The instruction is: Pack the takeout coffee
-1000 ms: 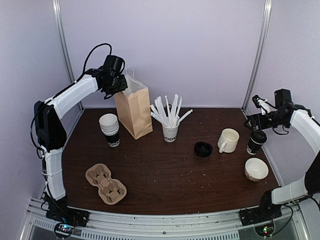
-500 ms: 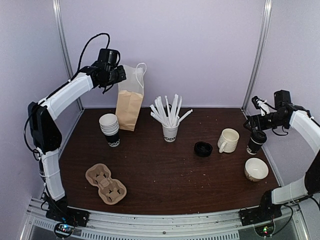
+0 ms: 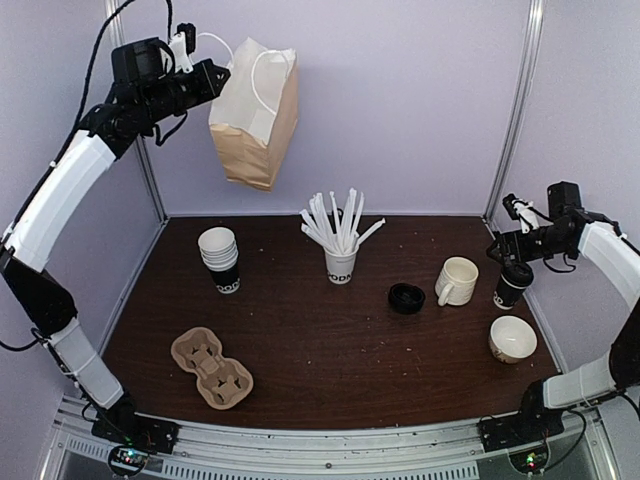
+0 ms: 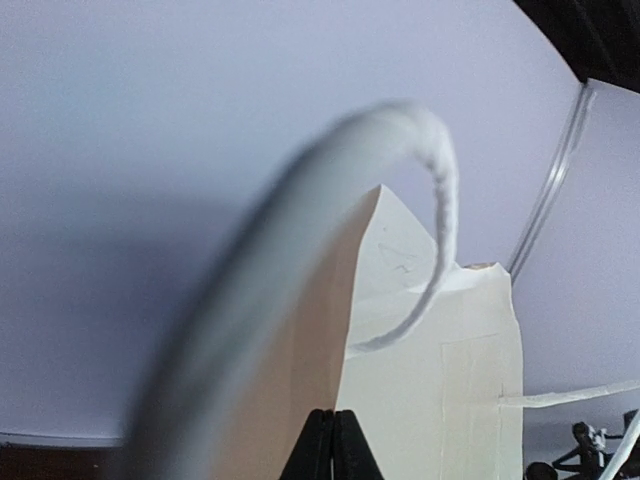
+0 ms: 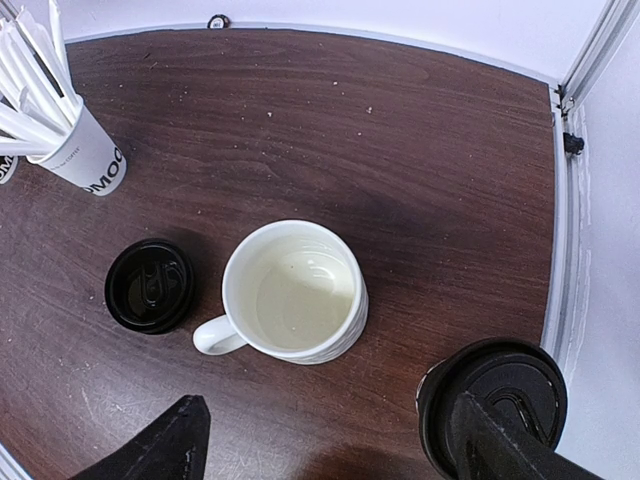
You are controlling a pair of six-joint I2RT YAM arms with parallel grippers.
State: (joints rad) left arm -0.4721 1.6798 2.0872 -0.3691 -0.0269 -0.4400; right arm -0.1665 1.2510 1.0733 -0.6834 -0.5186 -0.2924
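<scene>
Nearby, mug (image 5: 300,300) and loose lid (image 5: 150,285) beside takeout coffee (image 5: 510,375); right gripper (image 5: 330,450) spread, left gripper (image 3: 212,75) pinching bag (image 3: 255,115).

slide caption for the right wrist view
Open right claw above a white ceramic mug, a loose black plastic lid and the lidded black paper coffee cup.

We look into a lab test booth. Plain lilac walls (image 3: 400,100) and metal posts (image 3: 514,110) box in the table (image 3: 330,350) at centre frame.
</scene>
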